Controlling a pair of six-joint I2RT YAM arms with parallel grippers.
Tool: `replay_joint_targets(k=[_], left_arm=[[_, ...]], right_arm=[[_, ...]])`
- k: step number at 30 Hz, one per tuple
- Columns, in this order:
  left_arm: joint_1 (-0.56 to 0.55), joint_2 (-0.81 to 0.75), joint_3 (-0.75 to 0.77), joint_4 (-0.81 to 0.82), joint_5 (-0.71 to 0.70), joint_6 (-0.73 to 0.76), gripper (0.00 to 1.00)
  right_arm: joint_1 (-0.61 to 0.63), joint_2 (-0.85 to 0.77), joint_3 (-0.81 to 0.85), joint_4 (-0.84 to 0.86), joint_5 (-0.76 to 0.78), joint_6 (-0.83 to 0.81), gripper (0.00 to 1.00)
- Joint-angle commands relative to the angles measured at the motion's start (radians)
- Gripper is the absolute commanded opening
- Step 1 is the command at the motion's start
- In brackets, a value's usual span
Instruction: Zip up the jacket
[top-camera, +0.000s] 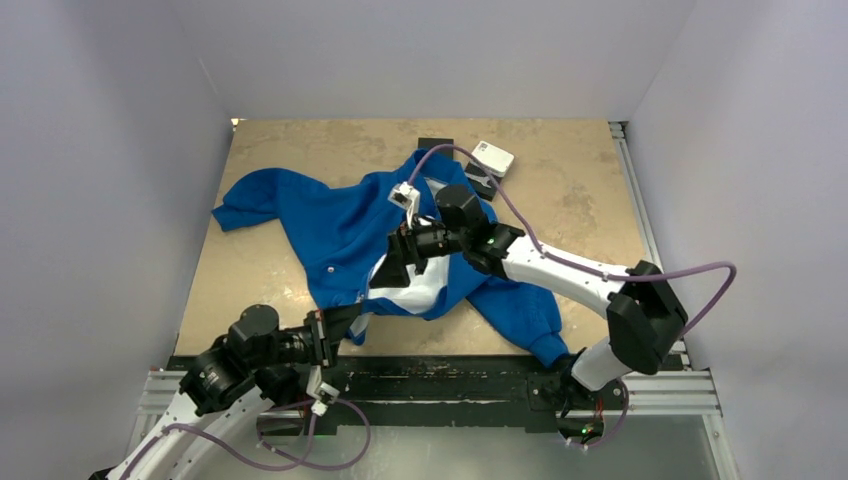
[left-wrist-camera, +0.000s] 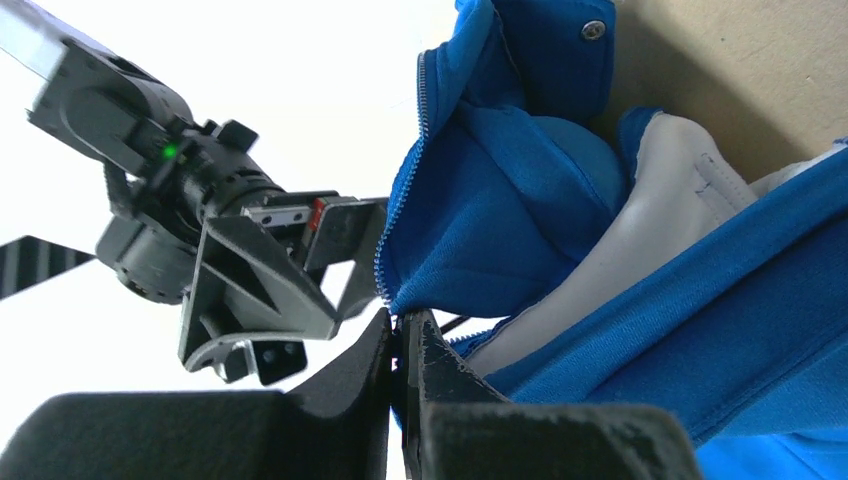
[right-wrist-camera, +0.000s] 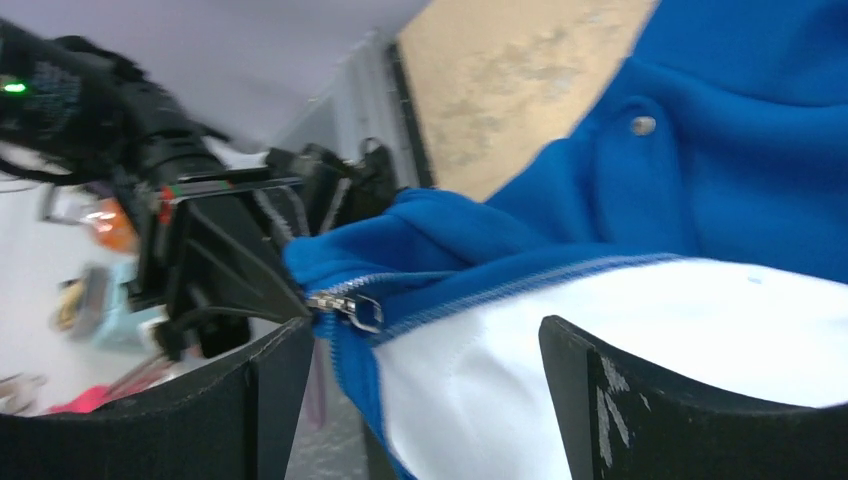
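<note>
The royal-blue jacket (top-camera: 330, 225) lies crumpled across the middle of the table, its front open on the white lining (top-camera: 410, 290). My left gripper (top-camera: 345, 322) is shut on the jacket's bottom hem at the foot of the zipper, which the left wrist view shows pinched between the fingertips (left-wrist-camera: 405, 330). My right gripper (top-camera: 397, 262) is open just above the lining. In the right wrist view (right-wrist-camera: 425, 330) it straddles the lining, with the silvery zipper slider (right-wrist-camera: 345, 305) beside its left finger (right-wrist-camera: 270, 385). The zipper teeth (left-wrist-camera: 405, 170) run up the blue edge.
A small white box (top-camera: 494, 158) and a dark flat piece (top-camera: 432, 145) lie at the back of the tan table (top-camera: 570, 200). Grey walls close in the left, right and back. A black metal rail (top-camera: 450, 375) runs along the front edge.
</note>
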Motion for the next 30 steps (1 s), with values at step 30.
replay_joint_targets(k=[30], left_arm=[[-0.004, -0.026, -0.035, 0.117, 0.102, 0.178, 0.0]], right_arm=[[-0.022, 0.253, -0.153, 1.161, -0.54, 0.858, 0.64]])
